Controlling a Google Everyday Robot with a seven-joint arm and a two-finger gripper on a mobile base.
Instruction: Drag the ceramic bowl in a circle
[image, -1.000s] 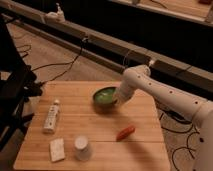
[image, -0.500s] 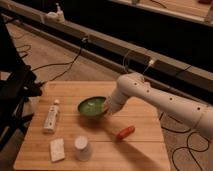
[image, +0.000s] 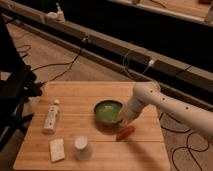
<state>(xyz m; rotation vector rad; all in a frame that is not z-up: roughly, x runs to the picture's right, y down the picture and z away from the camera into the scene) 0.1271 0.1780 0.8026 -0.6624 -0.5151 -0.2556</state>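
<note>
The ceramic bowl (image: 107, 111), round and glossy green inside with a dark rim, sits near the middle of the wooden table (image: 70, 92). My gripper (image: 121, 118) hangs at the end of the white arm, down at the bowl's right rim, touching or gripping it. The arm comes in from the right edge of the camera view and hides the bowl's right edge.
A red-orange object (image: 125, 132) lies just in front of the gripper. A white upturned cup (image: 82, 147) and a white block (image: 57, 149) stand near the front edge. A white tube-like bottle (image: 51, 117) lies at the left. Cables run over the floor behind.
The bowl has moved toward the table's front and slightly right, from the back middle, with the gripper staying at its right rim. The arm has swung along with it.
</note>
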